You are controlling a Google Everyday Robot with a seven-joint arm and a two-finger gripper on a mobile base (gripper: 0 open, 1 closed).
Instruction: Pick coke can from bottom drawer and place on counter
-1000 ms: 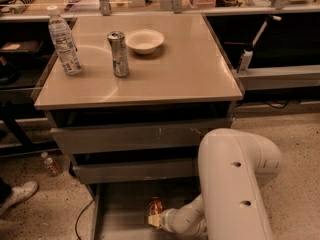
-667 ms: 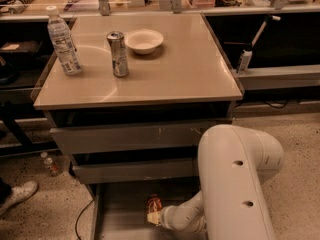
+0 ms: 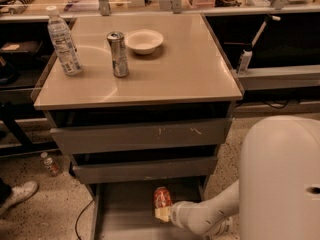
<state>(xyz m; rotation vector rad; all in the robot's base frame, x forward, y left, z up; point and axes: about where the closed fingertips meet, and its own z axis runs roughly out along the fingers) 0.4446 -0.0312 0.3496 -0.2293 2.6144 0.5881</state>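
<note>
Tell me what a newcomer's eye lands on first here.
The bulky white arm fills the lower right, its end effector raised above the open bottom drawer at the base of the red coke can. Up on the beige counter stand a water bottle, a silver can and a white bowl.

The pincer (image 3: 162, 214) sits low, just at the near end of the can (image 3: 162, 198). To its right the white wrist (image 3: 181, 215) and forearm (image 3: 215, 211) stretch almost level, rising slightly into the bulky white arm housing (image 3: 280, 179), which looms above and right of the pincer.
</note>
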